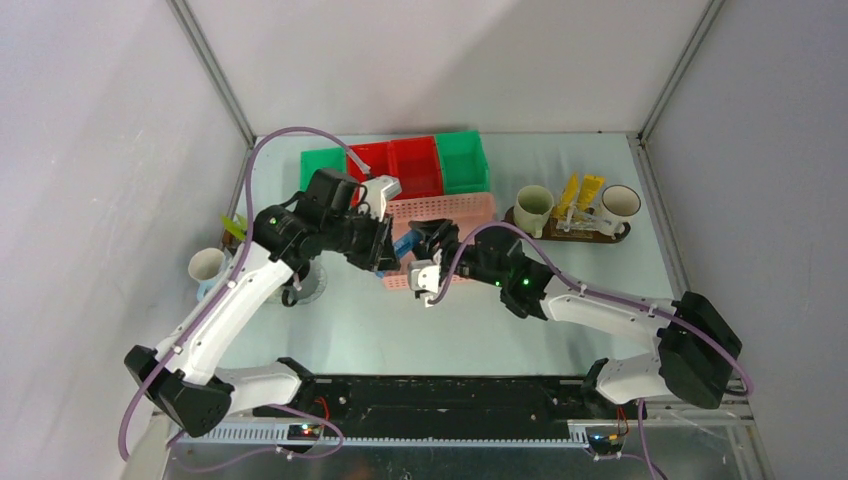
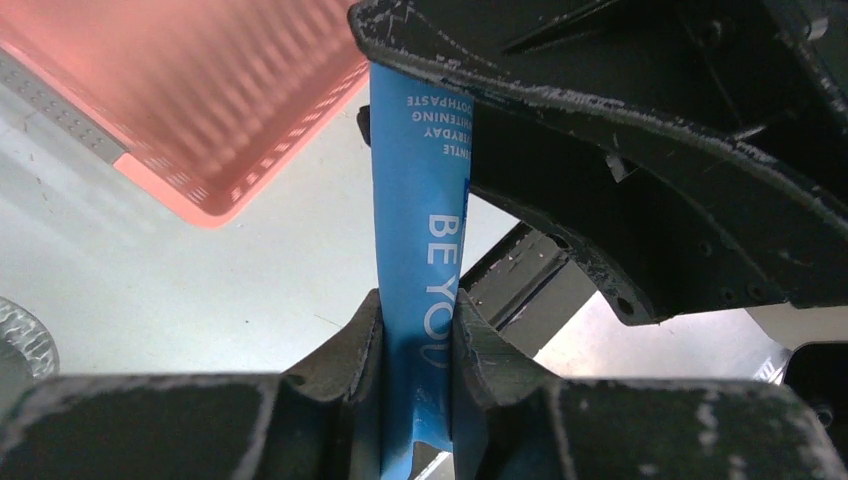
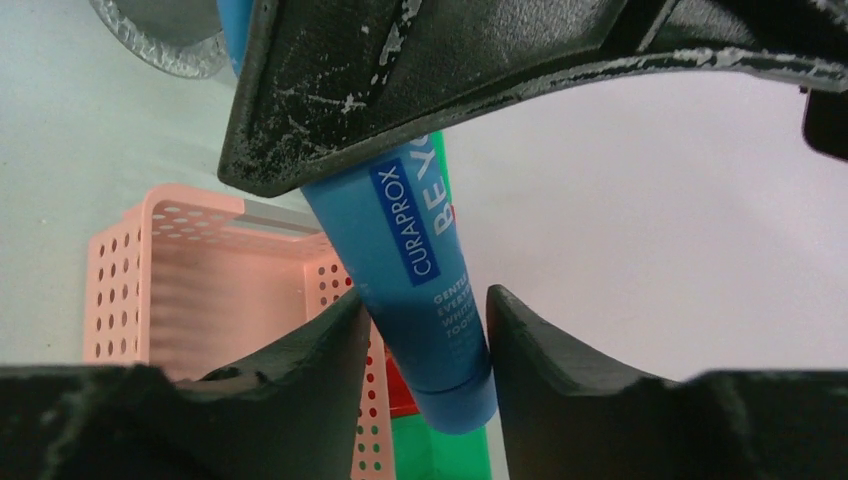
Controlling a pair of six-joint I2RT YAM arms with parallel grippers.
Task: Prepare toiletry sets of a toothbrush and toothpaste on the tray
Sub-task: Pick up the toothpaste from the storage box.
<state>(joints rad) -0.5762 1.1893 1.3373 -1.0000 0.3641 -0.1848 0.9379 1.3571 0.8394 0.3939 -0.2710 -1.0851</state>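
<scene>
A blue toothpaste tube [image 1: 403, 247] hangs in the air between my two grippers, in front of the pink basket. My left gripper [image 2: 418, 330] is shut on the flat crimped end of the tube [image 2: 420, 200]. My right gripper [image 3: 420, 330] has its fingers against both sides of the tube [image 3: 410, 270] near its cap. The dark wooden tray [image 1: 600, 236] lies at the far right. It carries a cream mug [image 1: 532, 208], a white mug [image 1: 620, 203] and yellow tubes [image 1: 580, 190]. No toothbrush can be made out.
A pink lattice basket [image 1: 440, 210] sits behind the grippers, with red and green bins [image 1: 415, 165] beyond it. At the left stand a white mug [image 1: 207, 265] and a clear patterned disc [image 1: 305, 285]. Grey walls enclose the table.
</scene>
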